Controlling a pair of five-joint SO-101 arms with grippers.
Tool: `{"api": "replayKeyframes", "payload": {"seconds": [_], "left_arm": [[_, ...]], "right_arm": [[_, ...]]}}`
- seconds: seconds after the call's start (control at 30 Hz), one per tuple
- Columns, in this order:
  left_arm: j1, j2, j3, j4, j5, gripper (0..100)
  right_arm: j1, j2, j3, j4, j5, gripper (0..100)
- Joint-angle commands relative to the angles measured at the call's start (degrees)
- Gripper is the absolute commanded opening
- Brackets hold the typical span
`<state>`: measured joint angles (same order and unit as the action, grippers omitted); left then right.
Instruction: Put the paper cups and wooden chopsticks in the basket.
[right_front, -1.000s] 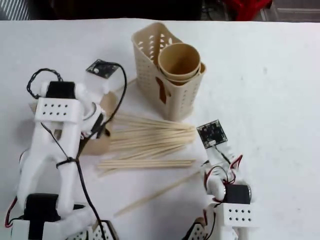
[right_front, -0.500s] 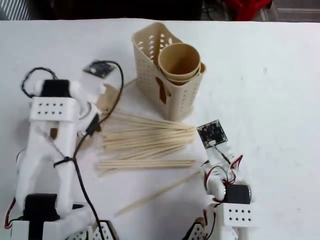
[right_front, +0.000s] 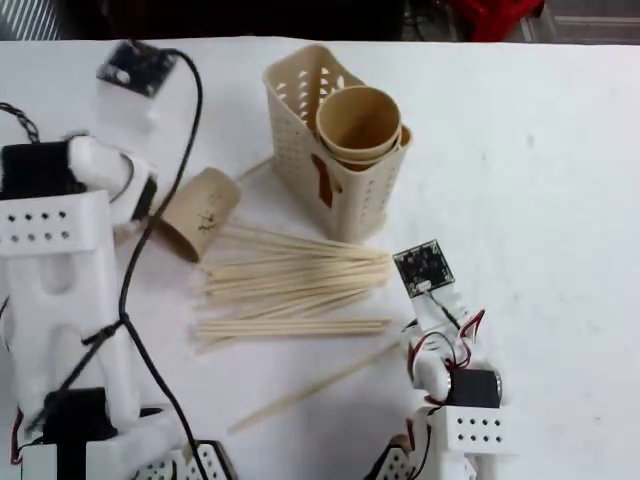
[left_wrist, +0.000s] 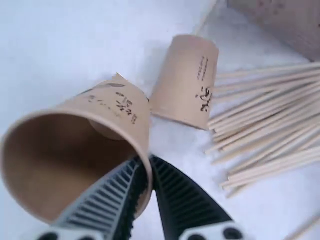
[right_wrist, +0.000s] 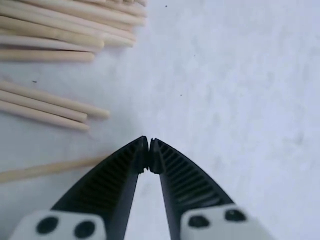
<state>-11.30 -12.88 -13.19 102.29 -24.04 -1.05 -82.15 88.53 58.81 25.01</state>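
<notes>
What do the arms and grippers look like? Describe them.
The left arm and right arm are white plastic with black motors. A black cable loops along the left one; red wires show on the right. The left gripper and right gripper have black ribbed tapering fingers.

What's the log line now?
left gripper shut on paper cup rim | right gripper shut, empty | second cup, chopsticks on table | basket holds cups

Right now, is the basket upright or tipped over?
Upright: the basket stands on its base, mouth up, with cups nested inside.
</notes>
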Motion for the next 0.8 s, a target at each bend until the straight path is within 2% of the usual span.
{"api": "replayKeyframes", "payload": {"seconds": [0.0, 0.1, 0.23, 0.33, 0.4, 0.5, 0.63, 0.77], "left_arm": [[1.19, -0.66, -14.33, 0.18, 2.55, 2], [7.96, -0.66, -23.91, 0.18, 4.92, 2], [23.16, 0.04, -35.16, 0.0, 9.93, 2], [35.3, 0.13, -36.31, -1.41, 9.76, 2], [40.4, 0.22, -33.32, -2.81, 9.76, 2], [44.0, 0.22, -25.23, -7.3, 9.76, 2], [44.26, 0.13, -16.62, -15.12, 9.14, 2], [44.35, 0.22, -11.87, -19.69, 6.95, 2]], "right_arm": [[0.31, -0.75, -0.35, -1.1, 0.44, 1.8], [0.22, -0.75, -0.35, -1.89, 0.44, 1.8], [0.31, -0.75, -0.35, -1.89, 0.44, 1.8], [0.31, -0.75, -0.35, -1.89, 0.44, 1.8], [0.31, -0.75, -0.35, -1.89, 0.44, 1.8], [0.31, -0.75, -0.35, -1.89, 0.44, 1.8], [0.31, -0.75, -0.35, -1.89, 0.44, 1.8], [0.31, -0.75, -0.35, -1.89, 0.44, 1.8]]}}
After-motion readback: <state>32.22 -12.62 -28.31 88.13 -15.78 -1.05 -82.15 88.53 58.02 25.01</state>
